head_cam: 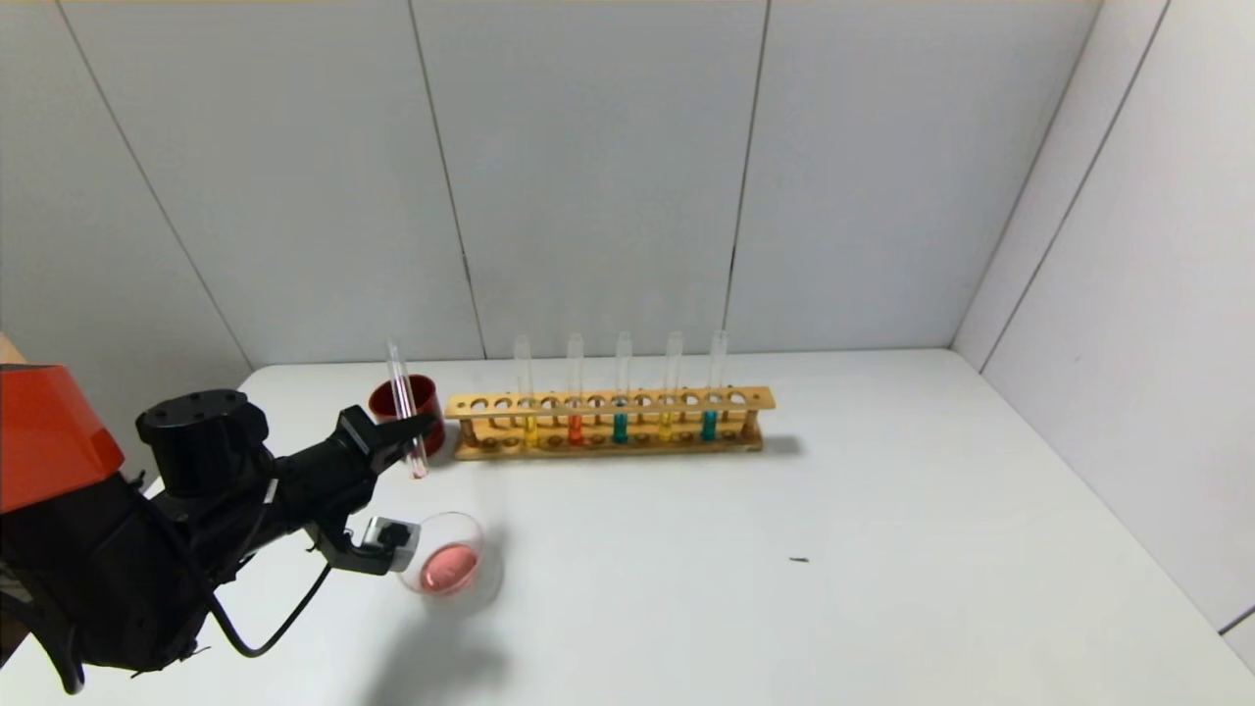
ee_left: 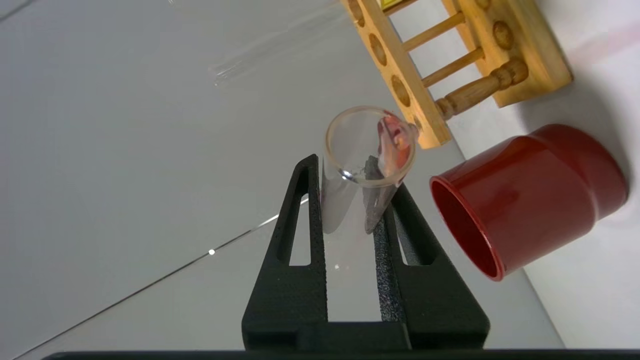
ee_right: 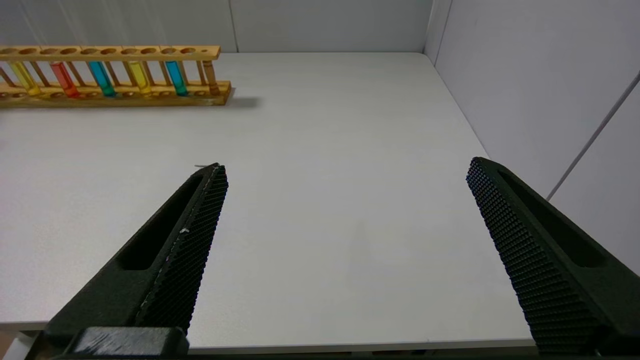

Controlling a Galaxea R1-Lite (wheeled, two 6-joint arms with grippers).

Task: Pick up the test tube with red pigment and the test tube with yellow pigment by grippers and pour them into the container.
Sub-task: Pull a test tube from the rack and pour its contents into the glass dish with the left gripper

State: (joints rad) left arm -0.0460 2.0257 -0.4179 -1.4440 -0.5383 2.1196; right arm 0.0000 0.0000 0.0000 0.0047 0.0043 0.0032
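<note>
Left gripper (head_cam: 412, 431) clamped on emptied test tube with red pigment (head_cam: 405, 407), near-upright left of rack (head_cam: 608, 424). Container (head_cam: 446, 566) near, holding pink liquid. Right gripper (ee_right: 345, 210) parked, jaws apart. Red pour judged done; next: rerack, then fetch test tube with yellow pigment (head_cam: 527, 392).

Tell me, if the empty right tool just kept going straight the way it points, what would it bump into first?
Probably nothing soon: the open right tool points across bare white table toward the back wall. The wooden rack sits off to one side of that line, though depth is hard to judge.
</note>
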